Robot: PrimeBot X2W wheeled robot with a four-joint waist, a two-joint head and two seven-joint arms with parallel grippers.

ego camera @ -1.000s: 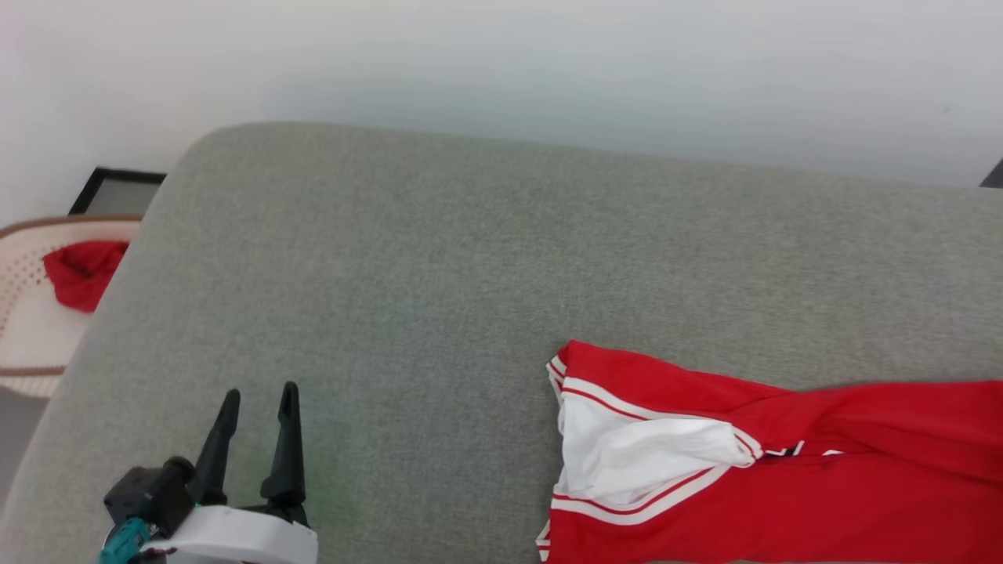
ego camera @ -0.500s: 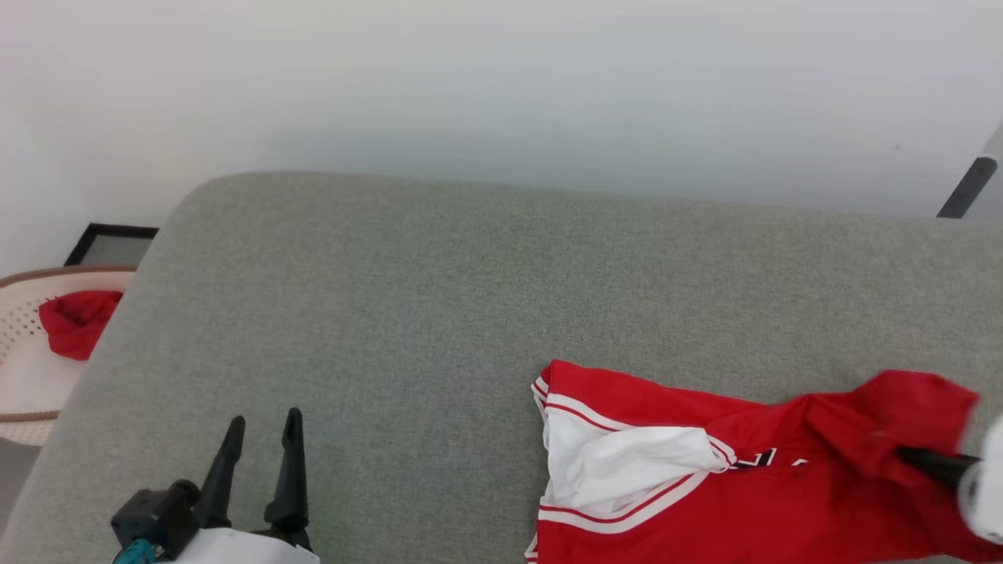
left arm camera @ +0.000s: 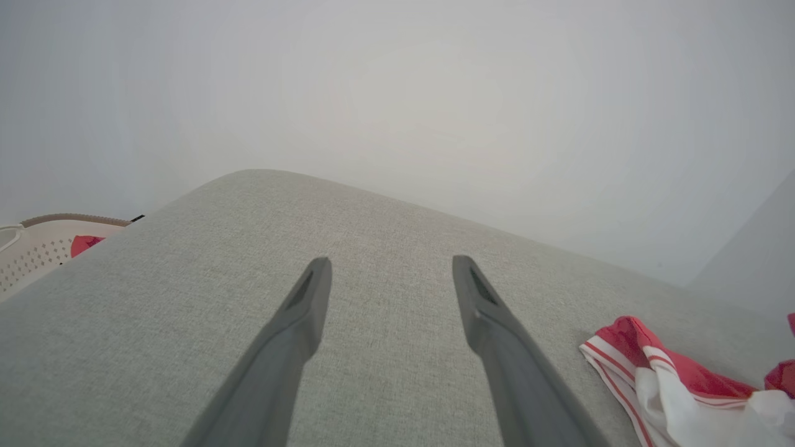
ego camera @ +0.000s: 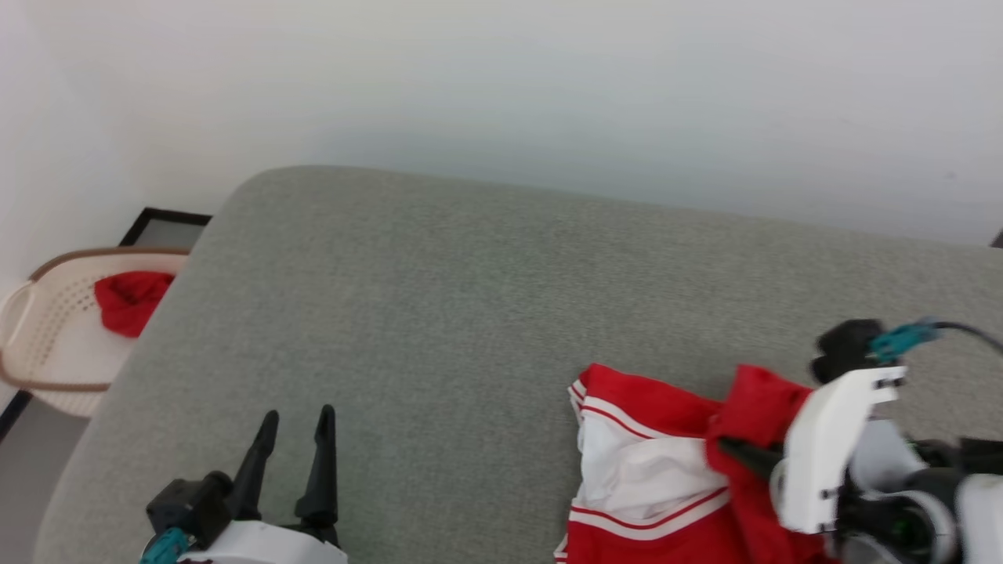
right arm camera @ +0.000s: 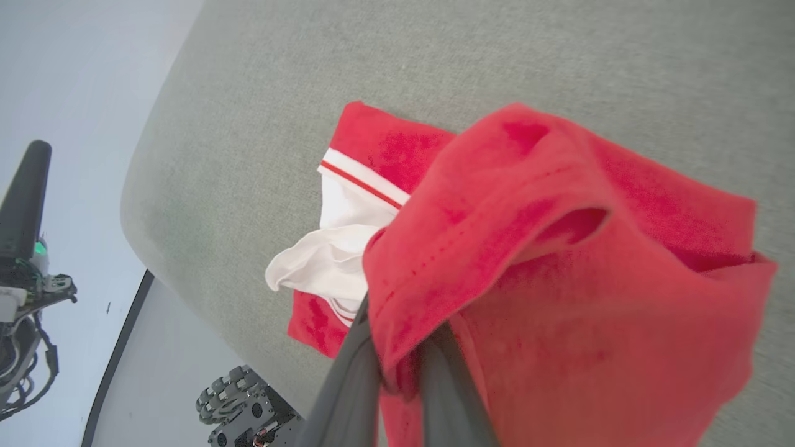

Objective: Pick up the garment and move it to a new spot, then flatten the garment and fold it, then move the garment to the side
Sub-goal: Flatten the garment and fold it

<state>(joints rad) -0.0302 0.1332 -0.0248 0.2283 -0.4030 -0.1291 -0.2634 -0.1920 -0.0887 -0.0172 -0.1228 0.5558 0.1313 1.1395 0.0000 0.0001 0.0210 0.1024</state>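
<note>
The garment point(ego camera: 650, 478), a red jersey with a white sleeve and striped trim, lies bunched at the lower right of the grey cushion point(ego camera: 470, 313). My right gripper point(ego camera: 736, 453) is shut on a red fold of it, lifted and drawn over the white sleeve. In the right wrist view the red cloth point(right arm camera: 559, 279) drapes over my right gripper point(right arm camera: 397, 366) and hides its fingertips. My left gripper point(ego camera: 298, 415) stands open above bare cushion at the lower left, well away from the garment point(left arm camera: 671, 385). Nothing lies between the jaws of the left gripper point(left arm camera: 391, 264).
A cream perforated basket point(ego camera: 47, 345) holding a small plain red cloth point(ego camera: 129, 301) stands on the floor past the cushion's left edge. A white wall runs behind. The robot's wheeled base point(right arm camera: 248, 410) shows below the cushion's near edge.
The head camera has shifted. My right gripper has come into view from the right, pulling a red fold of the garment leftward over itself. The left gripper keeps its pose.
</note>
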